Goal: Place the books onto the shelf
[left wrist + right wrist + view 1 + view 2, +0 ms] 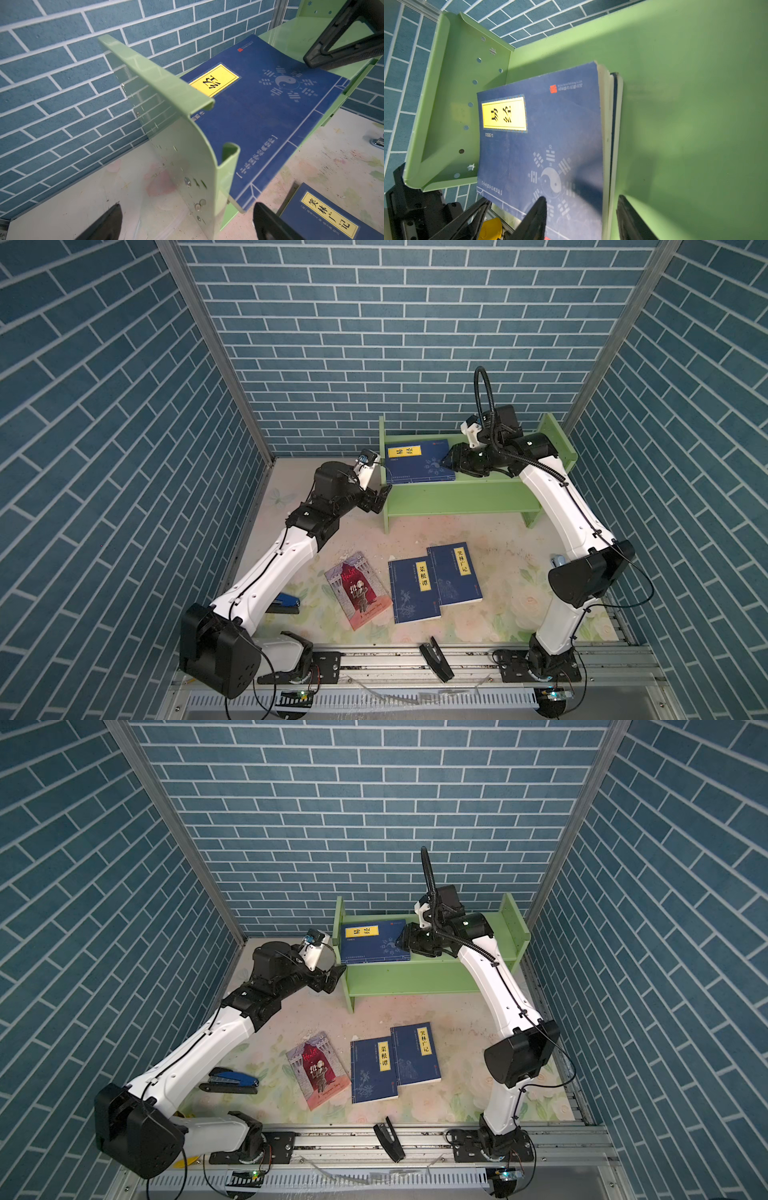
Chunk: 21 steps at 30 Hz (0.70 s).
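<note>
The light green shelf (457, 493) (415, 977) stands at the back. A dark blue book (419, 462) (374, 942) (550, 124) lies flat on its top tier, overhanging the front, and the edge of a second book (616, 124) shows beneath it. My right gripper (446, 460) (581, 197) is open at their right edge, one finger over the cover and one over the bare tier. My left gripper (380, 499) (187, 226) is wide open around the drilled left end panel (176, 145). On the table lie a red-and-grey book (358, 590) and two blue books (413, 591) (455, 574).
A blue stapler (286, 601) (232, 1080) lies beside the left arm. A black part (436, 659) rests on the front rail. A small silver and blue object (557, 562) sits by the right arm. Brick-pattern walls close in the back and both sides.
</note>
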Tool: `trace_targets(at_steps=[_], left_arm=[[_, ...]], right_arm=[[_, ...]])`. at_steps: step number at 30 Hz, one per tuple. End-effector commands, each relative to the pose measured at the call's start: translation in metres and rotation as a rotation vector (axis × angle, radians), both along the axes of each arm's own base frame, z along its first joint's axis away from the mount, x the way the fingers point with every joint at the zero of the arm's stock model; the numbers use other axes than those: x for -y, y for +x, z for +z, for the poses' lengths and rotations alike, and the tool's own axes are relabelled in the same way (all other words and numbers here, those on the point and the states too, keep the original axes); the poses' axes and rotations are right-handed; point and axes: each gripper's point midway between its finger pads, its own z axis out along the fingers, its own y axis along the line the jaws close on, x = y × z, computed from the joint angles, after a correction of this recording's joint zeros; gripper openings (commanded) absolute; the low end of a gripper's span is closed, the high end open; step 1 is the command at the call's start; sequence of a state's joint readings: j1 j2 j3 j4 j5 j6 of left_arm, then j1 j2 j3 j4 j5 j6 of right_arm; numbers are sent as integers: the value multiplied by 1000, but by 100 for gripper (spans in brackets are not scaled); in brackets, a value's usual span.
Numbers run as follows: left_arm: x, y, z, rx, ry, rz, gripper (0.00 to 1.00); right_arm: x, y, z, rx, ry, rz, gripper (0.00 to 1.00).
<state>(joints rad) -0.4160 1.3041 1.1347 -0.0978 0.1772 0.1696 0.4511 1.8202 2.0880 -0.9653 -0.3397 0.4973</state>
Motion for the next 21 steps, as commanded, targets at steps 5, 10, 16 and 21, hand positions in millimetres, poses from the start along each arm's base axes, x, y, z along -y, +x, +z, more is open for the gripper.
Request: trace_targets(at_steps=[5,10,16,21], left_arm=[[0,8,12,38,-12,19,99],[1,10,11,35,-15,23,99],[0,13,13,43,-19,38,100],[0,13,13,35,-21,37,100]], right_arm=[[0,-2,7,17,-9,17,55],[-1,-3,6,13,-11,18,55],[0,-2,5,16,-16,15,56],[4,-2,5,24,-36,5,56]])
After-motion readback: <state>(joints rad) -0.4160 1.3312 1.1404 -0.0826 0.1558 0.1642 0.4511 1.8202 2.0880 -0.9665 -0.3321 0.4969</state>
